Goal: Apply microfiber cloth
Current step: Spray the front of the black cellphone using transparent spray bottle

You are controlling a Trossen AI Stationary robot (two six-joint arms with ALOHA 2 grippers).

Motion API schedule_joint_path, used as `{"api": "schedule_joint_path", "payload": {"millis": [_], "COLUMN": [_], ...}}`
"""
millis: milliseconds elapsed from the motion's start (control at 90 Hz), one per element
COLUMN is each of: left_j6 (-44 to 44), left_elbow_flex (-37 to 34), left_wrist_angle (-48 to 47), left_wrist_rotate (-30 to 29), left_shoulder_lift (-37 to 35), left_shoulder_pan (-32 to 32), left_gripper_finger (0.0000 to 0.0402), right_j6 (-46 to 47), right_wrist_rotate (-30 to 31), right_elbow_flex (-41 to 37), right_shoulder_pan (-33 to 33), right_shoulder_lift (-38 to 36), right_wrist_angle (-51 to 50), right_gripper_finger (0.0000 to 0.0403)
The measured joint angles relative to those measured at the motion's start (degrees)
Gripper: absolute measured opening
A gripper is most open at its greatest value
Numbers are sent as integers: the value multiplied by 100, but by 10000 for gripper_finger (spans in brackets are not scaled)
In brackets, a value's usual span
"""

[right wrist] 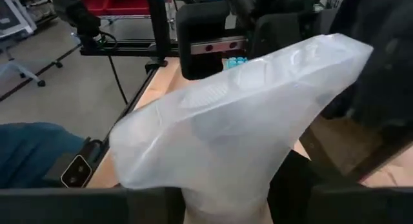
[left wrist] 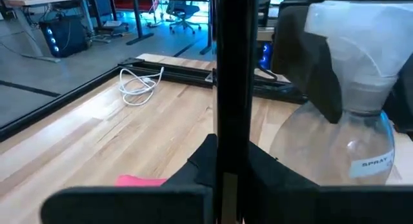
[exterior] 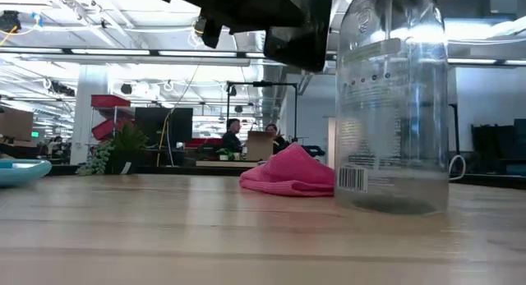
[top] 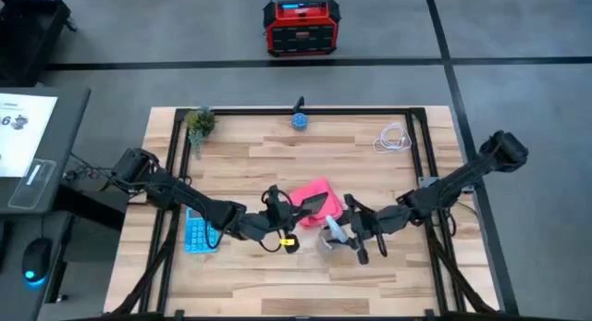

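Tools of both arms met near the middle of the counter (top: 259, 145). The right tool (top: 350, 233) was closed on the neck of the spray bottle (exterior: 393, 104), and the bottle stood upright with its base on the wood. The left tool (top: 298, 212) was just beside the spray bottle, on the side away from the right arm. I cannot tell whether it was open or closed, because a thin dark upright shape hid the view from its wrist.

The microfiber cloth (exterior: 288, 174) lay in a bunched heap on the counter just behind the spray bottle, not spread out. The left tool was in the air above it. I could not see it touch the cloth. The right tool was near the cloth, but busy with the bottle.

By my judgement the task was at an early step. Neither tool clearly held the cloth, so taking it and wiping were left.
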Motion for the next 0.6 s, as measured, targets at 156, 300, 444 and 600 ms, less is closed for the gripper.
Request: {"api": "schedule_joint_path", "payload": {"millis": [156,300,444,600], "left_j6": [-201,-433,-453,-217], "left_elbow_flex": [-2,-115,-510,-946], "left_wrist_angle": [-297,-441,-63,893], "left_wrist_rotate": [2,18,17,60], "left_shoulder_lift": [0,0,0,377], "left_shoulder_pan": [8,75,249,529], "left_gripper_finger": [11,11,11,11], "right_j6": [18,375,691,967], "right_wrist_rotate": [71,639,1103,1324], "right_elbow_flex": [-7,80,143,148], "right_shoulder_pan": [20,119,272,361], "right_shoulder_lift": [-277,-704,-1031,-1184], "right_wrist_angle": [-539,-1564,-2359,-2748], "right_gripper_finger": [251,267,269,269]}}
